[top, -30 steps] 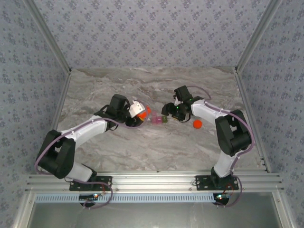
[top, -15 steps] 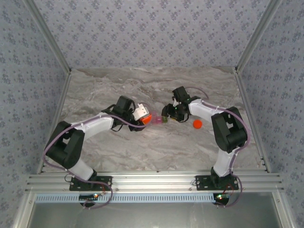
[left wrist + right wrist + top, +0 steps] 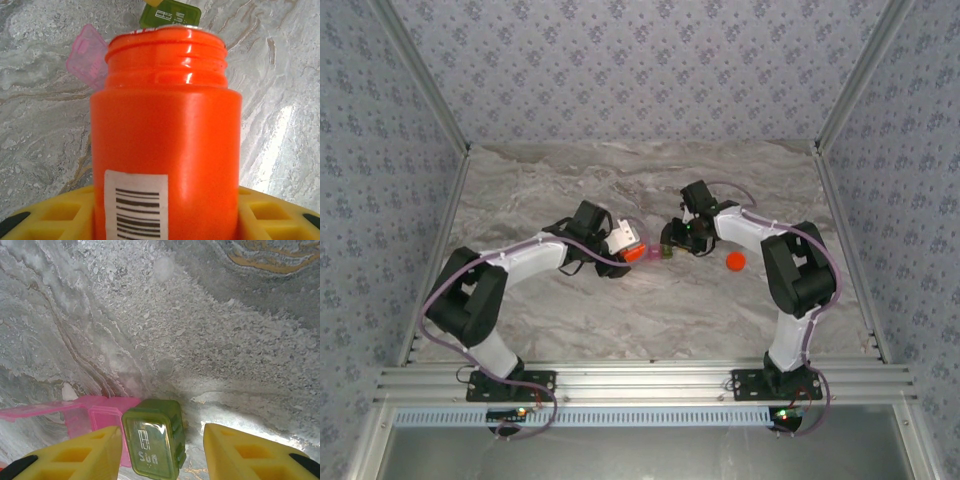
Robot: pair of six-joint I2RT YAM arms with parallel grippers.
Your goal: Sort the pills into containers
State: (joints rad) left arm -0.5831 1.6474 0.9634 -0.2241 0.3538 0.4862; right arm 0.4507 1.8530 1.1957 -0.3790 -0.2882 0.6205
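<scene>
- Left arm [image 3: 535, 262] reaches inward, elbow bent low over the counter [image 3: 650, 305]; left jaws clamp an orange bottle [image 3: 165, 140].
- Right arm [image 3: 760, 232] mirrors it, wrist tipped down; right jaws stand apart.

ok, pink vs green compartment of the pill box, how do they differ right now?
Lid: the pink compartment has its lid flipped open; the green compartment is shut.
Look: pink is translucent, green olive with SUN on its lid.
Place: green lies between the right claw's fingers, pink outside them.
Both are joined, on the marble table.
</scene>
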